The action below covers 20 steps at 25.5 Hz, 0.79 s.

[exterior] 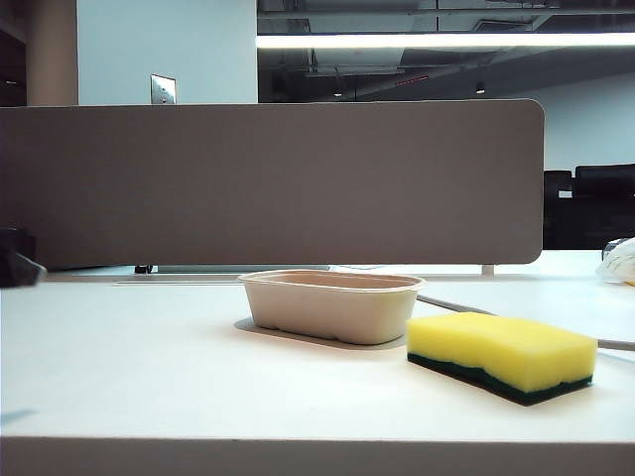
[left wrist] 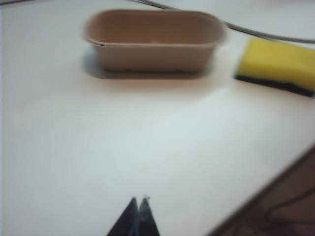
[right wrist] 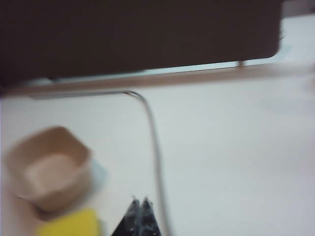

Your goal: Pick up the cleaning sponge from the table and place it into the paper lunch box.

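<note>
The cleaning sponge [exterior: 504,355], bright yellow with a dark green underside, lies flat on the white table [exterior: 149,367] at the front right. Just left of it stands the beige paper lunch box [exterior: 332,305], empty. The left wrist view shows the lunch box [left wrist: 153,42] and the sponge [left wrist: 278,66] well ahead of my left gripper [left wrist: 139,200], whose tips are pressed together, shut and holding nothing. My right gripper [right wrist: 140,201] is likewise shut and empty above the table, with the sponge [right wrist: 71,223] close beside its tips and the lunch box [right wrist: 49,169] a little further off. Only my left gripper shows in the exterior view.
A grey-brown divider panel [exterior: 268,183] runs along the table's back edge. A thin grey cable [exterior: 466,305] lies on the table behind the sponge, and the same cable [right wrist: 155,147] passes close by my right gripper. My dark left gripper hovers at the far left.
</note>
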Available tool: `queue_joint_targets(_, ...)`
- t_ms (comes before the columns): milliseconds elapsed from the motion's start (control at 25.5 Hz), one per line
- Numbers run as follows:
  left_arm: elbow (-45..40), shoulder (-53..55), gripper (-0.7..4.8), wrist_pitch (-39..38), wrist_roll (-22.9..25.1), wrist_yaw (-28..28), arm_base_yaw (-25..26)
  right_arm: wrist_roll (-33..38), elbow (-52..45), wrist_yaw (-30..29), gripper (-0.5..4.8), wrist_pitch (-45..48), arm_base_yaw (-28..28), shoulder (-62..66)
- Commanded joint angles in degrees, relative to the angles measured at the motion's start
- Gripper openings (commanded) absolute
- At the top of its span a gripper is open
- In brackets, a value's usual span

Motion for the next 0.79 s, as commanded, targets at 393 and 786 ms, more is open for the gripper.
queue_joint_targets(393, 0.0, 0.4, -0.05, 0.4, 0.1, 0.3, -9.8, 8.2, 2.8, -9.4, 4.79, -7.2, 15.8, 5.6)
queue_joint_targets(786, 0.0, 0.4, -0.05, 0.3, 0.1, 0.3, -9.8, -11.2, 16.3, 21.8, 4.79, -0.8, 37.0, 45.8)
